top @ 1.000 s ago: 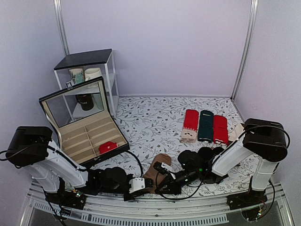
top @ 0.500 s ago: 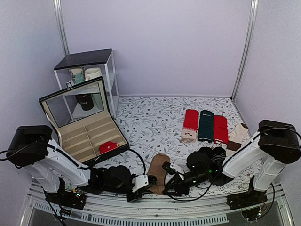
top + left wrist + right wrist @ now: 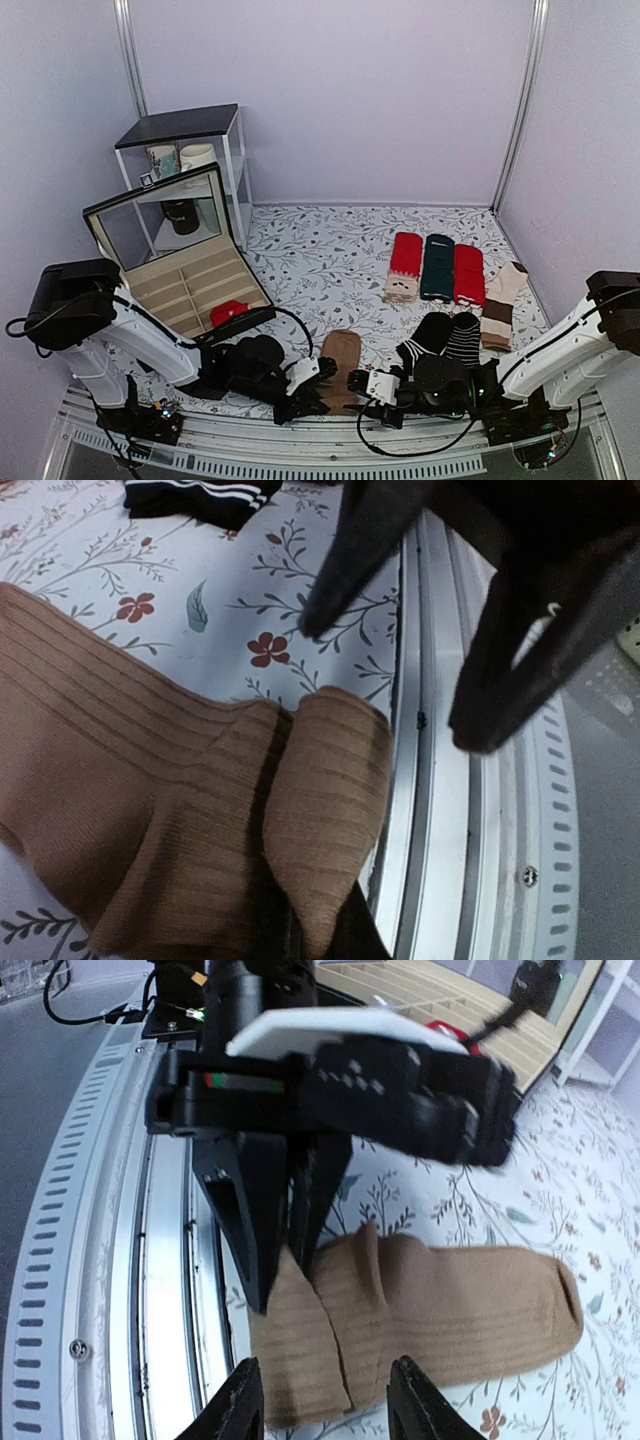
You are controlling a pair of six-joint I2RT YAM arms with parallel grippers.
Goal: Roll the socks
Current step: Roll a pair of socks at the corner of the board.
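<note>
My left gripper [image 3: 282,1278] has its two fingers pressed together on the near end of the socks [image 3: 341,352], pinching the knit right where it is doubled over. The socks are a plain tan-brown pair, ribbed along their length. They lie as one flat strip on the floral tablecloth [image 3: 330,250], close to the front edge and between my two wrists. The rounded toe end points away from me, towards the back wall. The cuff end sits just beside the aluminium rail [image 3: 432,780] that runs along the table's edge. At that cuff end the fabric is turned over on itself into a short, thick flap, with a dark crease where the flap meets the flat part. Beyond the flap the strip spreads out smooth and unrolled. The colour is even all over, with no pattern and no marking.

My right gripper [image 3: 390,680] hangs just above the folded end with its fingers apart and nothing between them. As far as my left wrist camera shows, neither fingertip touches the knit.

A black sock with white stripes [image 3: 200,495] lies further out on the cloth, apart from the brown pair
</note>
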